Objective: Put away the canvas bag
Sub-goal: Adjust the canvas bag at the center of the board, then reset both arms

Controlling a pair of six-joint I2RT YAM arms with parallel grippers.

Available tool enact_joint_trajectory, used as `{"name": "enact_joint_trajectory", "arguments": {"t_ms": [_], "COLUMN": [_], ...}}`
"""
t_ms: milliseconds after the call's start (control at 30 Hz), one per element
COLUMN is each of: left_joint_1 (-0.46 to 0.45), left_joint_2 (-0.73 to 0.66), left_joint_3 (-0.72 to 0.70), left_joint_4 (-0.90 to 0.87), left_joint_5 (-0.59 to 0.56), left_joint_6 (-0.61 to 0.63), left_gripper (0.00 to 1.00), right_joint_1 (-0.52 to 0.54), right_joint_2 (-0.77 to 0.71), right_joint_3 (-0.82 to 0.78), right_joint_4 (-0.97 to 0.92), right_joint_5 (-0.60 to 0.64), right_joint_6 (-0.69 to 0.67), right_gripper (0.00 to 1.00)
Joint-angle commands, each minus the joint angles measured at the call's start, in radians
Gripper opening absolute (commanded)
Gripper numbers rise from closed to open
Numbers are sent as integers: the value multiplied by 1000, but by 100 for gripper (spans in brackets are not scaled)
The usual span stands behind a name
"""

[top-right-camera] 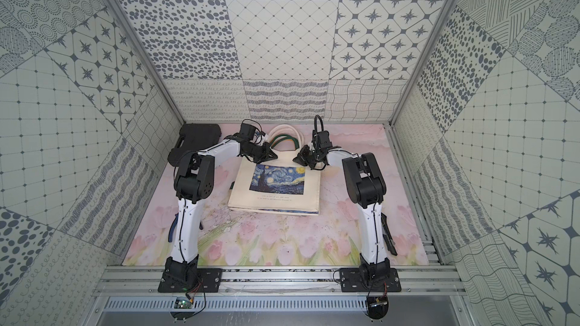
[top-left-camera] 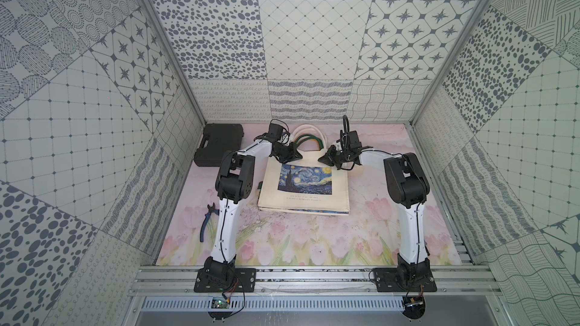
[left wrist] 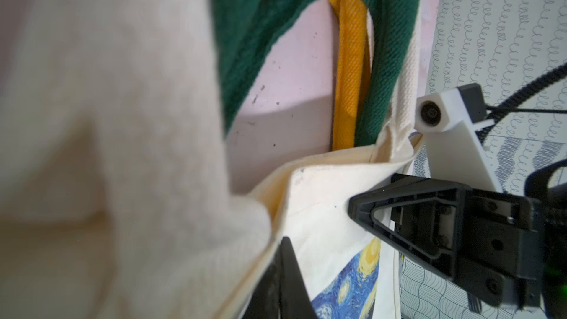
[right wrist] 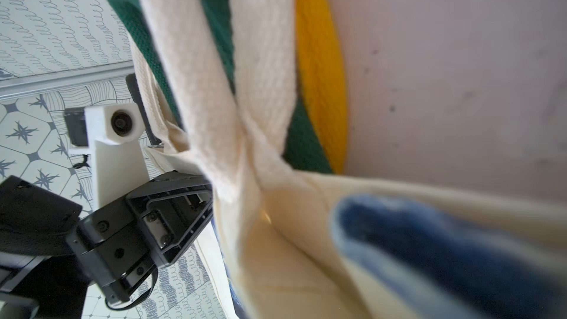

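Note:
The cream canvas bag [top-left-camera: 303,183] [top-right-camera: 276,183] with a blue starry-night print lies flat on a stack of similar bags at mid table. Cream, green and yellow handles [top-left-camera: 309,139] fan out behind it. My left gripper [top-left-camera: 290,155] [top-right-camera: 266,155] is shut on the bag's top edge by the left base of the handles, and the left wrist view shows a black finger [left wrist: 287,271] pressed against the lifted cloth. My right gripper [top-left-camera: 324,158] [top-right-camera: 298,159] [left wrist: 352,207] is shut on the top edge by the right base of the handles. In the right wrist view, cloth [right wrist: 291,256] hides its jaws.
A black tool case [top-left-camera: 219,144] lies at the back left. Blue-handled pliers [top-left-camera: 208,221] rest beside the left arm. A dark flat tool [top-right-camera: 389,236] lies by the right arm. Patterned walls close in three sides, and a metal rail [top-left-camera: 314,277] runs along the front.

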Motion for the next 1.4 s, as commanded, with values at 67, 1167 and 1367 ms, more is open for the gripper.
{"name": "enact_joint_trajectory", "arguments": {"t_ms": [67,1167,1367], "left_joint_1": [100,231,284], "left_joint_2": [-65,-840,-699], "left_joint_3": [-128,-1524,-1477], "left_joint_4": [9,1690,1759], "left_joint_5": [-111,-754,-535], "left_joint_6": [32,431,466], "left_gripper": [0,100,100], "right_joint_1": [-99,-231,-243], "right_joint_2": [-35,-974,-845], "right_joint_3": [-95,-1091,-1151], "right_joint_4": [-60,714,950], "right_joint_5": [104,813,738], "right_joint_6": [-12,-967,-947], "right_gripper": [0,99,99]}}
